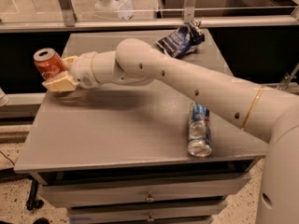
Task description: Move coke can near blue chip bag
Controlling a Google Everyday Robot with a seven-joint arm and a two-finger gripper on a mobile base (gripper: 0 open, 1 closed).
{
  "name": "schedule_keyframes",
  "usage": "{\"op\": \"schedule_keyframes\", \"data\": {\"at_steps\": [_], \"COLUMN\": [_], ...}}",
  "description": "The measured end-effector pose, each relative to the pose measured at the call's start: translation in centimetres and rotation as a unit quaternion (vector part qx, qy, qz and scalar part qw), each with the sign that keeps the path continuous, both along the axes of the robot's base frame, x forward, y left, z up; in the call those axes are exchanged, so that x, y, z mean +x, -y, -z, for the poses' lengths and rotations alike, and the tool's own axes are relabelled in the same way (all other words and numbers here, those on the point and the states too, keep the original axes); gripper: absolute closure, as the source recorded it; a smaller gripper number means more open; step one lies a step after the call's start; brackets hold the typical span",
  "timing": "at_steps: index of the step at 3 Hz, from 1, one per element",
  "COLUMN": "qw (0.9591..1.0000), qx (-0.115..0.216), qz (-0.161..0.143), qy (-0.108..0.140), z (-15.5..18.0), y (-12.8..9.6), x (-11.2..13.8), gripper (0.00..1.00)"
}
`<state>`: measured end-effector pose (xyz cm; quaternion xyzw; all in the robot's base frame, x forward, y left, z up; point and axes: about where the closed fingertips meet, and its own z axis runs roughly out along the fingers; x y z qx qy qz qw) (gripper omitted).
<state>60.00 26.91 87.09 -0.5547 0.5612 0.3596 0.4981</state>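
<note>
The coke can (48,63), red with a silver top, is at the far left edge of the grey table (117,129), tilted slightly. My gripper (56,72) is around it, one cream finger (58,84) in front and the other behind, closing on the can. The blue chip bag (181,38), crumpled dark blue foil, lies at the back of the table, right of centre, far from the can. My white arm (196,85) stretches from the lower right across the table to the can.
A slim blue-and-silver can (199,129) lies on its side near the front right of the table. Drawers (149,197) run under the table top. A rail and a glass partition (140,13) stand behind the table.
</note>
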Motion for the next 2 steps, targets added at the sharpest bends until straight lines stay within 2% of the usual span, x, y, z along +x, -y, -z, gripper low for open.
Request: {"op": "schedule_keyframes", "data": {"at_steps": [1, 2], "qw": [0.9996, 0.9974], "qx": [0.002, -0.001], "qz": [0.025, 0.070], "qy": [0.008, 0.018], "z": [-2.4, -4.5], "y": [3.4, 9.5], "x": [0.6, 0.7], "gripper": [0.88, 1.00]}}
